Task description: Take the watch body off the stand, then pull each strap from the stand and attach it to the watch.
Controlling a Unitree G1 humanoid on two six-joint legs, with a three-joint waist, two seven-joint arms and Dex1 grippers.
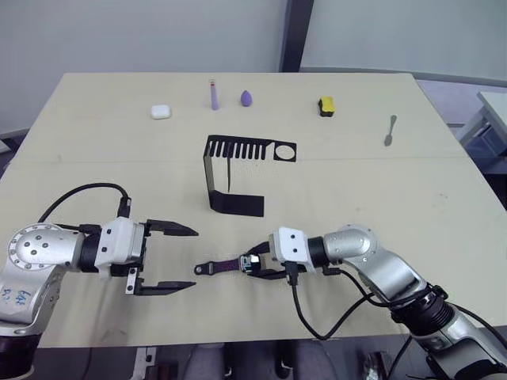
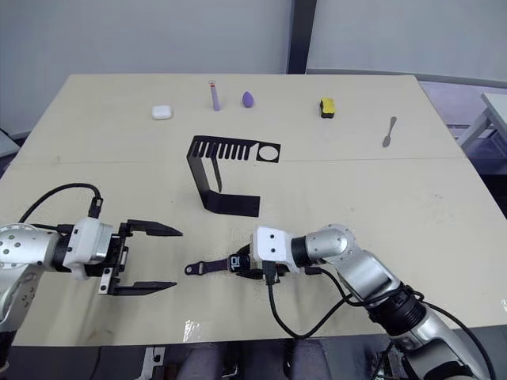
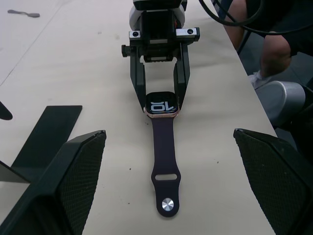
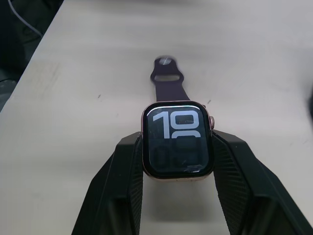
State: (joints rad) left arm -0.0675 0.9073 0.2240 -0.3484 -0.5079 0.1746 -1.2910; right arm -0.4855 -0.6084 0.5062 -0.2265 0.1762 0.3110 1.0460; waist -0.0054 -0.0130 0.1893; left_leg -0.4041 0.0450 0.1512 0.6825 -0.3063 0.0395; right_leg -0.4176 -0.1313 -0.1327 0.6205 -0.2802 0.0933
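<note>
Right gripper (image 4: pixel 176 196) closed on the watch body (image 4: pixel 177 144), fingers (image 4: pixel 120 186) pressing its two side edges, screen up and digits visible; held low over the near middle of the table (image 1: pixel 396 158). One strap (image 3: pixel 164 156) already seated in the body's left end, lying flat on the table and pointing toward the left gripper (image 1: pixel 170 259), its round stud at the free tip. Left gripper just left of that tip, jaws spread wide, nothing between them. Stand (image 1: pixel 238 170) at table centre, farther back, foot toward the robot, a dark strap hanging from one comb slot. Second strap still on the stand; body's right end hidden between the fingers. Along the far edge, unrelated: white case (image 1: pixel 161 112), lilac stick (image 1: pixel 214 95), purple egg-shaped piece (image 1: pixel 246 97), yellow-black block (image 1: pixel 325 105), spoon (image 1: pixel 390 130).

Step in hand, as judged: setting the watch down on the table, close to done. For a clean fit of the remaining strap later: body kept level and firmly clamped by its sides only, open slot end left exposed rather than covered by a finger; strap gripped near its lug end, aligned square to the slot, slid in sideways along the groove, not pushed end-on. Risk: attached strap dragging on the table and twisting the body in the grip.
</note>
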